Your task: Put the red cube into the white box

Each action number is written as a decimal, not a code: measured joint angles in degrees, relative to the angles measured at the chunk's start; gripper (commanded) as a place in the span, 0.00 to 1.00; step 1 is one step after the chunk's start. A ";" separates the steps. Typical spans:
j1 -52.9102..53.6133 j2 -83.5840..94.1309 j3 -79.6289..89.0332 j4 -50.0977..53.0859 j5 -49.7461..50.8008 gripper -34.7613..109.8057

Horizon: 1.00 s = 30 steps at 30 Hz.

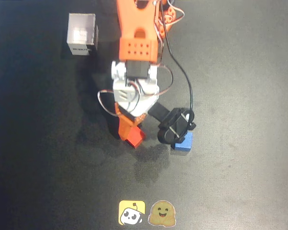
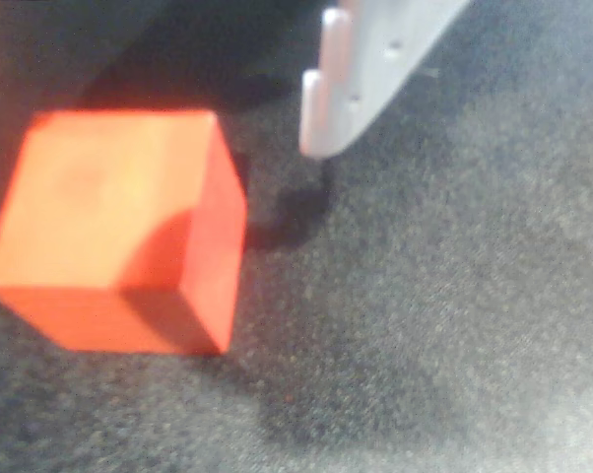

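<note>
red cube is seen resting on the dark surface, well below-right of the white box | fingers are part open, nothing held | blue cube lies right of it

You have 2 cubes on the mat: 1 red cube and 1 blue cube. You have 1 white box, open at the top. You have 2 stickers at the near edge in the overhead view: 1 yellow sticker and 1 brown sticker. You have 1 arm with 1 gripper. In the wrist view you see 1 cube, the red one.
</note>
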<state>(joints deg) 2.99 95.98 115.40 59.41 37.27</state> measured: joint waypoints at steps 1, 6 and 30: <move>-0.09 -0.26 -0.53 0.26 0.00 0.41; -0.26 -2.11 -2.90 1.05 0.00 0.41; -0.18 -13.45 -8.35 -0.26 0.18 0.37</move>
<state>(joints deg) 2.81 82.53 107.05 59.15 37.44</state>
